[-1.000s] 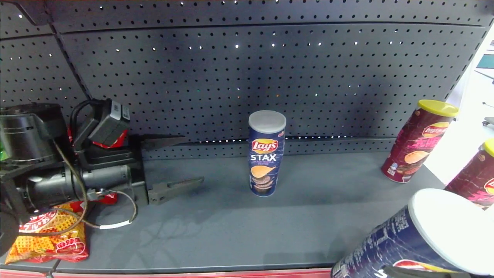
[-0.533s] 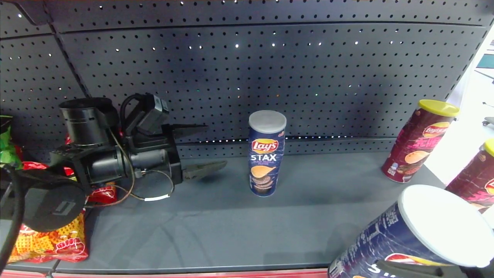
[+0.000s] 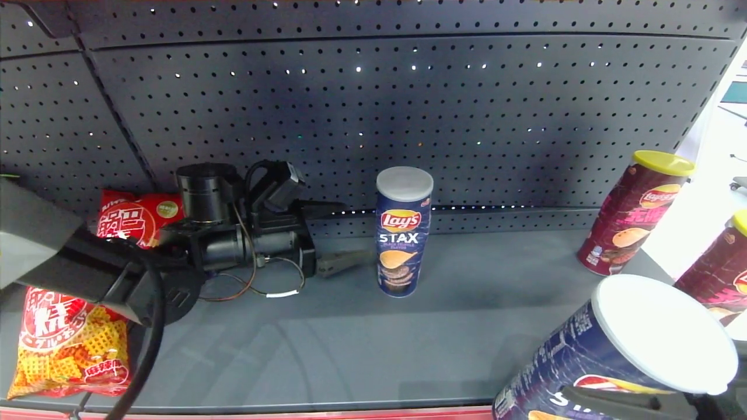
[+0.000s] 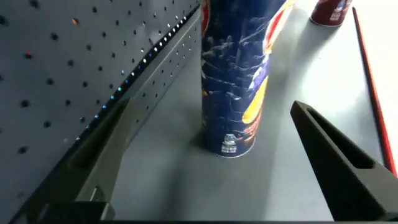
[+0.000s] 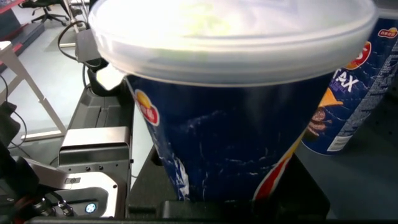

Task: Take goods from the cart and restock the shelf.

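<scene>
Since the shelf (image 3: 327, 350) carries a tall blue can (image 3: 402, 233) upright midway along its back edge, with the left claw (image 3: 356, 232) lying just beside it, jaws spread wide, a sideways nudge from that claw could, I judge, topple it. A second blue can (image 3: 618, 356), clamped in the right claw (image 3: 613, 401) over the front right corner, could knock the maroon can (image 3: 636, 216) standing at the right edge if set down carelessly. Flat dark grey metal forms the shelf under a pegboard wall (image 3: 408, 116), and snack bags (image 3: 70, 344) sit at the left edge.
</scene>
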